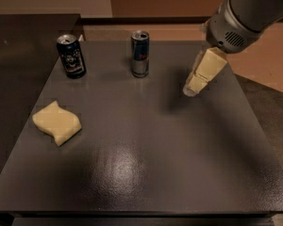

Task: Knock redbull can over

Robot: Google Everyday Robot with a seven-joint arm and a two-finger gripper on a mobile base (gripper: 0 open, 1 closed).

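The redbull can (140,53), slim, blue and silver with a silver top, stands upright at the far middle of the dark table (146,140). My gripper (191,89) hangs from the grey arm at the upper right. It hovers over the table, to the right of the can and a clear gap away from it. Its cream-coloured fingers point down and to the left.
A shorter dark navy can (71,56) with white graphics stands upright at the far left. A yellow sponge (56,122) lies near the left edge. The table's right edge borders a tan floor.
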